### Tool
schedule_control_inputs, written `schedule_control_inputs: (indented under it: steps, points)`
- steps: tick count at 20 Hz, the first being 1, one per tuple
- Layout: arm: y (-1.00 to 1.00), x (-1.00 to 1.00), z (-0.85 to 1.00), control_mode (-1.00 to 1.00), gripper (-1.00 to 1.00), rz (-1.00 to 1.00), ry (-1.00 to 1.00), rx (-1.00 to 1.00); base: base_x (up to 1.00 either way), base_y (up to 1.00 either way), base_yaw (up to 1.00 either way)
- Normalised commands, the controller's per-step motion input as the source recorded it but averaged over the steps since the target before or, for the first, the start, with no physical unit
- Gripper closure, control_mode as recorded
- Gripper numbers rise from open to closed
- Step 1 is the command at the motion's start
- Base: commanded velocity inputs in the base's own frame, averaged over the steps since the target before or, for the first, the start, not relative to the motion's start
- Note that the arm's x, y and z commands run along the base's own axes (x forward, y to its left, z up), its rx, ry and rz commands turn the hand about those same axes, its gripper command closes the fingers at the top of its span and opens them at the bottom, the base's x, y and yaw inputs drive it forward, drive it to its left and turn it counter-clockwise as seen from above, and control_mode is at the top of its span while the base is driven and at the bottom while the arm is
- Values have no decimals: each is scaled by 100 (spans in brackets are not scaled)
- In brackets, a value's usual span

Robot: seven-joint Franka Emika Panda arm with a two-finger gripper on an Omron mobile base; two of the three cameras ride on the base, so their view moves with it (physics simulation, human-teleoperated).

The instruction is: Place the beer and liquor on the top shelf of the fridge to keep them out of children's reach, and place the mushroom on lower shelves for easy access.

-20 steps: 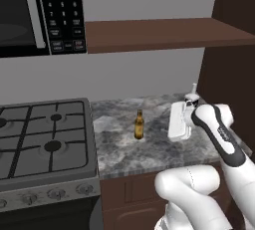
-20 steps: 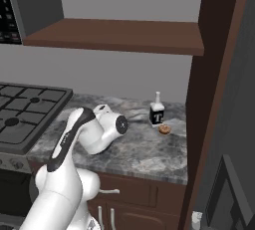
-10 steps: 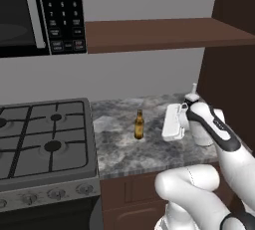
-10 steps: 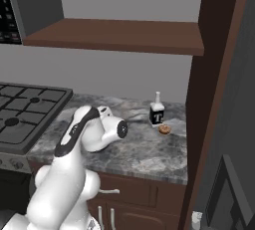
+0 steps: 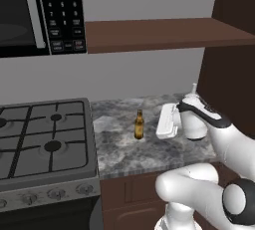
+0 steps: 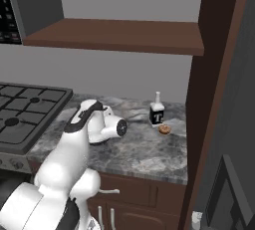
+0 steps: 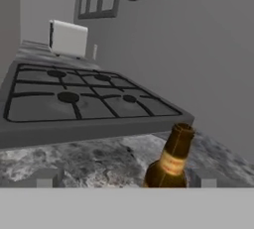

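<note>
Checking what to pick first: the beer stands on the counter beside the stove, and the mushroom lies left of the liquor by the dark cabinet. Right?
Not quite. In the right base view the mushroom lies right of the liquor, not left, by the dark cabinet. The beer does stand on the counter beside the stove.

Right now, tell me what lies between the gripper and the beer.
Nothing: bare marbled counter in the left base view. In the hand view the beer stands upright ahead of the open gripper, nearer the right fingertip.
</note>
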Motion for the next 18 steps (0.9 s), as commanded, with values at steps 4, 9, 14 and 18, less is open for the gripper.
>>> schedule_control_inputs:
  steps: [4, 9, 14, 18]
  points:
    - [9, 41, -17, -100, -100, 0, 0, 0, 0, 0, 0]
    - [19, 37, -13, -100, -100, 0, 2, 0, 0, 0, 0]
    - [15, 32, -8, -100, -100, 0, 2, 0, 0, 0, 0]
    - [0, 25, -6, -100, -100, 0, 0, 0, 0, 0, 0]
